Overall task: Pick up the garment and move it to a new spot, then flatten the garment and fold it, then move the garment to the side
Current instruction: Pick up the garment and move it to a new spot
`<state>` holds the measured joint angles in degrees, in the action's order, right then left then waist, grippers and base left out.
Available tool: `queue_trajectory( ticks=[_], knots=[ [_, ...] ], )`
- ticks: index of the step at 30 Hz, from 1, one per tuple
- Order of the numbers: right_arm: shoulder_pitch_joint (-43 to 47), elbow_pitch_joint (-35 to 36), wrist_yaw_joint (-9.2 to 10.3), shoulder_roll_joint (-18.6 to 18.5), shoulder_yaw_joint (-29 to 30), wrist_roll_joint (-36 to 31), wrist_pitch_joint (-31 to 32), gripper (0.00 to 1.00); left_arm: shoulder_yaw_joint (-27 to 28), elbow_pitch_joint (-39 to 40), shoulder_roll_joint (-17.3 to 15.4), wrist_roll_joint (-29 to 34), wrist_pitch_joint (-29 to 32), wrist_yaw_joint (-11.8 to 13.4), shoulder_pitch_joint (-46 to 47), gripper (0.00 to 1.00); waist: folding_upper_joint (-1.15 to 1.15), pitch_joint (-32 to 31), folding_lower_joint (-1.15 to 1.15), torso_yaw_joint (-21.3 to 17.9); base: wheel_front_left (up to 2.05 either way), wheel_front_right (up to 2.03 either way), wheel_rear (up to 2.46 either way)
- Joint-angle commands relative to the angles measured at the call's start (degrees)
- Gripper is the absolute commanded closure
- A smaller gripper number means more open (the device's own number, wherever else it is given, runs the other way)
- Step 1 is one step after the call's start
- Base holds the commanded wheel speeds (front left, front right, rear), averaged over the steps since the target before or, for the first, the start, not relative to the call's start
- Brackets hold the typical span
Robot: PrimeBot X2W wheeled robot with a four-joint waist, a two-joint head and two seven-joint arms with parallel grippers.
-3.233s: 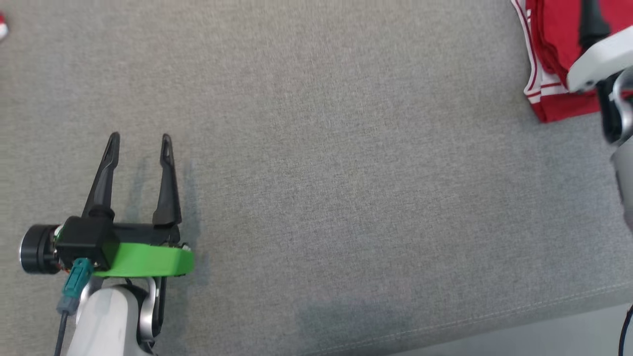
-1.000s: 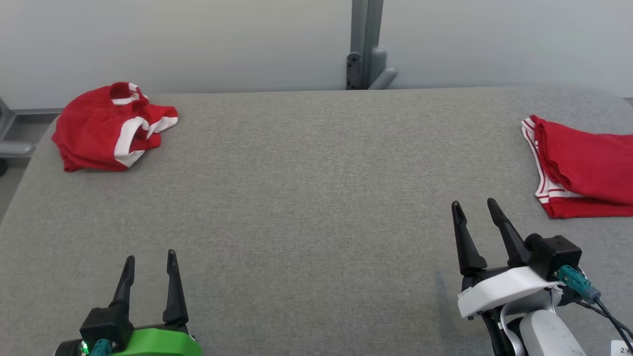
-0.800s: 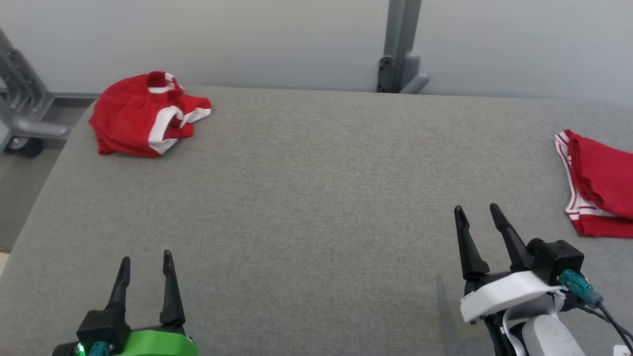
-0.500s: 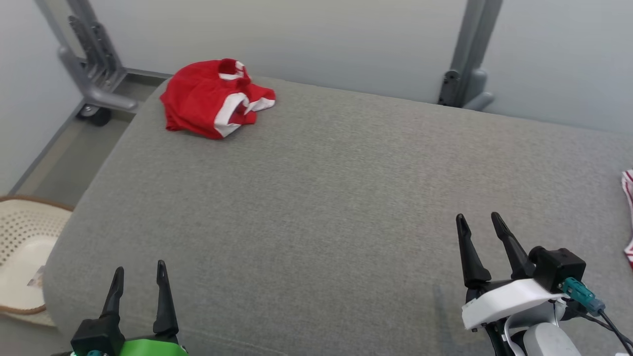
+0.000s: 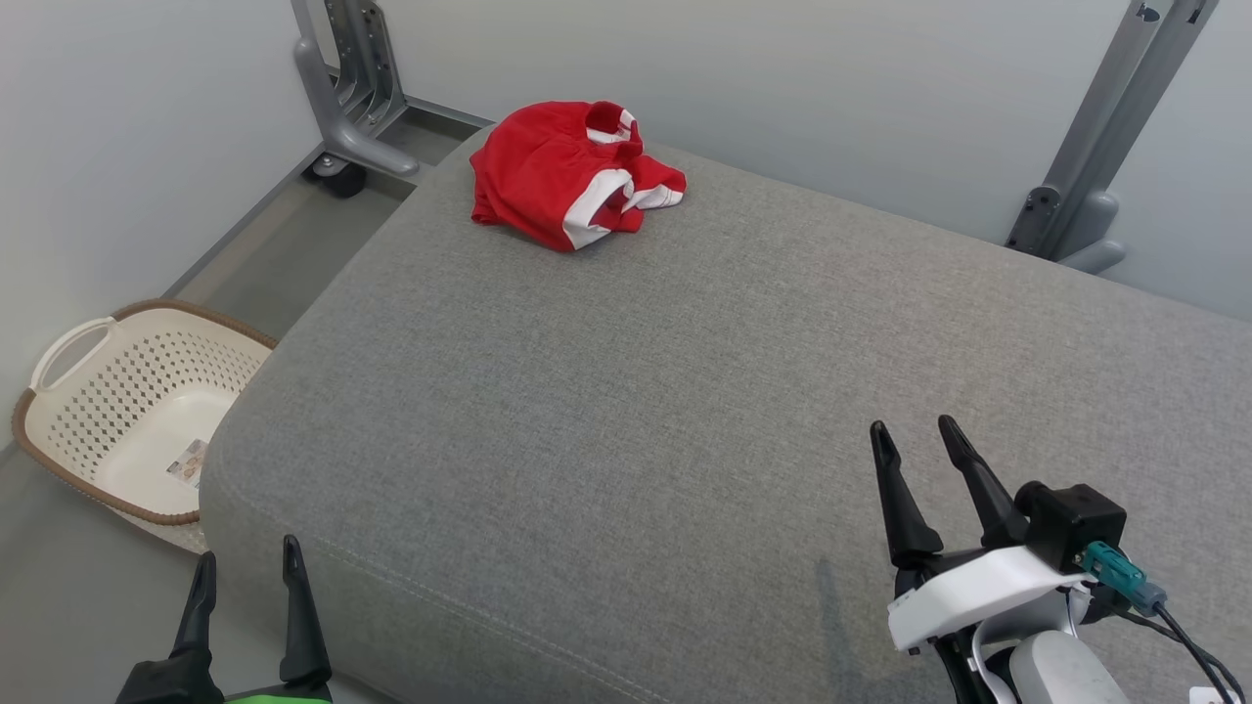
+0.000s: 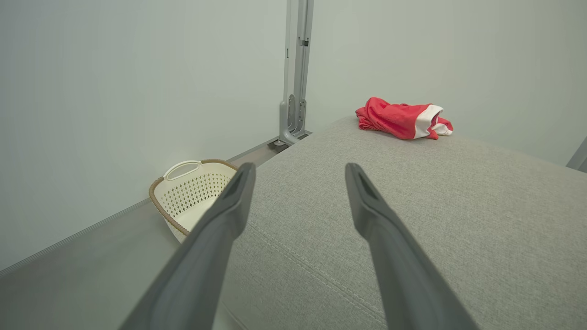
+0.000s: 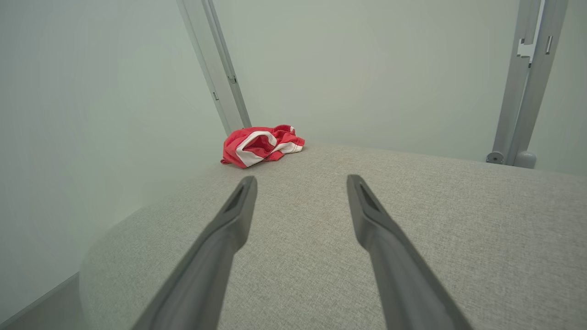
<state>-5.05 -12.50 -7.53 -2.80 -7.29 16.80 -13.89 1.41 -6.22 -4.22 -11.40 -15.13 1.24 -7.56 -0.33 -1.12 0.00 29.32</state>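
A crumpled red garment with white bands lies at the far corner of the grey upholstered surface. It shows as the garment in the left wrist view and the garment in the right wrist view. My left gripper is open at the lower left, off the surface's near corner, with nothing between its fingers. My right gripper is open at the lower right above the surface, far from the garment and holding nothing.
A cream perforated laundry basket with a brown rim stands on the floor left of the surface. Grey metal frame posts rise by the wall behind the garment, and another post stands at the far right.
The camera has swung left: the crumpled garment shifted toward the picture's middle, the folded red garment at the right left the view, and the basket came in. Both grippers stay open.
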Motion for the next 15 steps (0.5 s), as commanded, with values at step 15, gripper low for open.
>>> queue_trajectory(
  ticks=[15],
  knots=[
    [-1.9, 4.6, 0.09, -0.2, 3.8, -3.8, 1.1, 0.00, -0.2, 1.1, -4.7, -1.8, 2.6, -3.7, 13.1, 0.00, 0.33, 6.6, 0.00, -4.3, 0.00, 0.00, 0.00]
  ],
)
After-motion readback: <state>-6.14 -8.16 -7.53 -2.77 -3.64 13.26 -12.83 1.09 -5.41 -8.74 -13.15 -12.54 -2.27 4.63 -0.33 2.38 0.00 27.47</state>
